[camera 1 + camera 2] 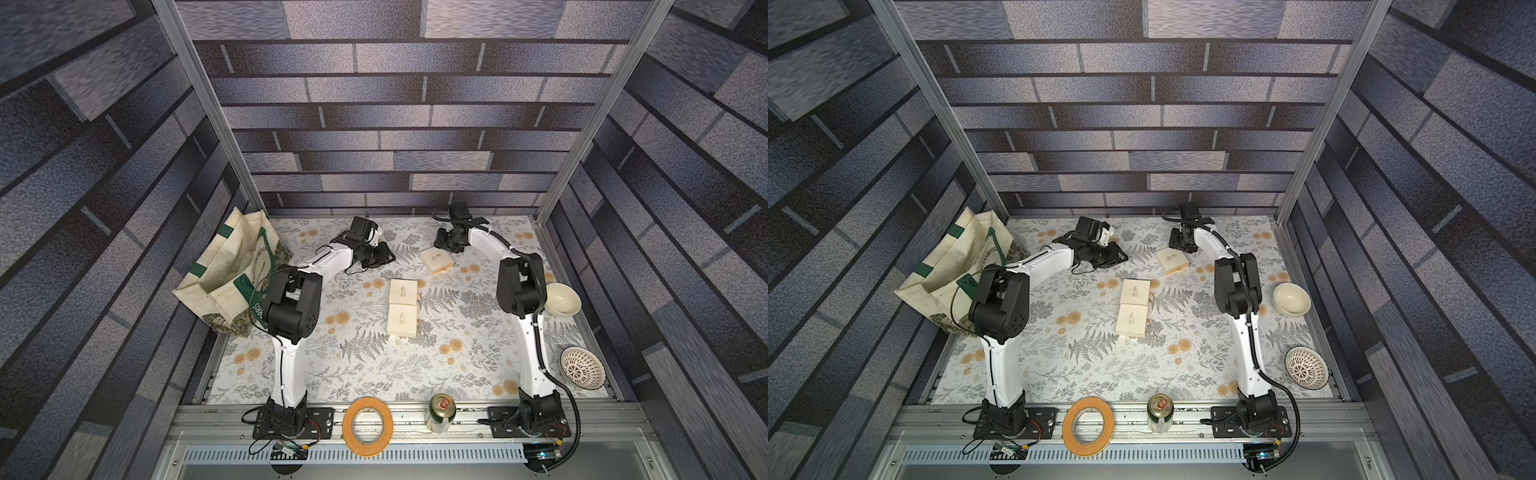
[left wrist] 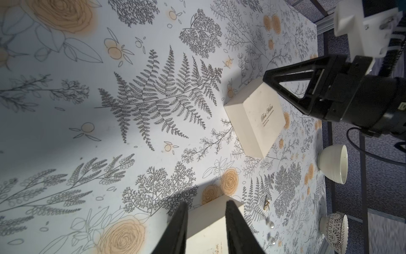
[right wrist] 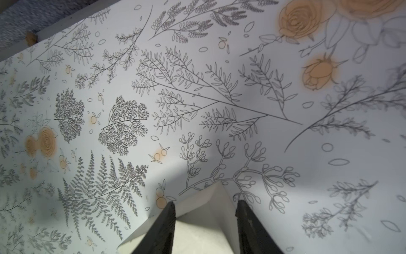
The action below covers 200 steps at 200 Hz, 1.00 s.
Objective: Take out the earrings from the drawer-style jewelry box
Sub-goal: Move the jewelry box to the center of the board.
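Three shut cream jewelry boxes lie on the floral table. Two sit end to end in the middle (image 1: 403, 296) (image 1: 402, 319); a third (image 1: 435, 260) lies further back. My right gripper (image 1: 446, 244) (image 3: 206, 203) stands astride a corner of that third box (image 3: 197, 222), jaws apart; I cannot tell whether the fingers touch it. My left gripper (image 1: 380, 257) (image 2: 206, 203) hovers open short of the middle boxes, with one box (image 2: 206, 228) seen beyond its fingers. Tiny pearl-like earrings (image 2: 270, 223) lie loose on the table beside that box.
A canvas tote bag (image 1: 232, 270) stands at the left wall. A cream bowl (image 1: 562, 298) and a patterned bowl (image 1: 582, 368) sit along the right edge. A tape roll (image 1: 368, 426) and a can (image 1: 440, 412) rest on the front rail.
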### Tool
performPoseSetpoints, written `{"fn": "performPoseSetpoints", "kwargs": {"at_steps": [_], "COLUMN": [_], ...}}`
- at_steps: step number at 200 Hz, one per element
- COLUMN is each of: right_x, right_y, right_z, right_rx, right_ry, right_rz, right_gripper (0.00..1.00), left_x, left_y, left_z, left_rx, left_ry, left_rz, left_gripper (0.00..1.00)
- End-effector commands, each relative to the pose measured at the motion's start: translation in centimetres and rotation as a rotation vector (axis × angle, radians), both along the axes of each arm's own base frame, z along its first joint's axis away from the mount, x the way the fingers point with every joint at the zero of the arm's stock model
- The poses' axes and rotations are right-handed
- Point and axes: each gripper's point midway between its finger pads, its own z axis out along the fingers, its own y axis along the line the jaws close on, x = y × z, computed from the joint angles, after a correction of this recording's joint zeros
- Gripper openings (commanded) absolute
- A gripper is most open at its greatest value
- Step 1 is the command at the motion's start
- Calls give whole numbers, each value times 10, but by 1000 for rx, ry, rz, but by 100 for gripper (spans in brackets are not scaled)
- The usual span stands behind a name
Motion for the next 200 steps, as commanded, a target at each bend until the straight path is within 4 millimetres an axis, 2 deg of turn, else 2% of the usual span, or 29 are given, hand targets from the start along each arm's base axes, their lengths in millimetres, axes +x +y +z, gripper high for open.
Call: {"fn": "performPoseSetpoints", "kwargs": {"at_steps": [1,37,67,103,153,200], "right_x": [-10,-21,-28,-36,-53,-65], "right_y": [16,36,56,83,117,129], "right_z": [-9,-11,-3,5,3,11], "right_rx": [66,154,249,303,303,304], "right_ry": [44,72,58,39,62,55], "right_rz": [80,176,262,379,480,505], "right_gripper": [46,42,41,41,40,40], "left_x": [4,2,-1,-4,-10,-19], "left_y": [2,4,5,6,13,17], "left_z": [4,1,-3,-9,-17,-20], "left_rx": [0,7,11,17,23,25], "left_ry": [-8,0,10,20,34,39], "left_rz": [-11,-9,-10,-5,6,14], "left_gripper": [32,32,32,32,32,32]}}
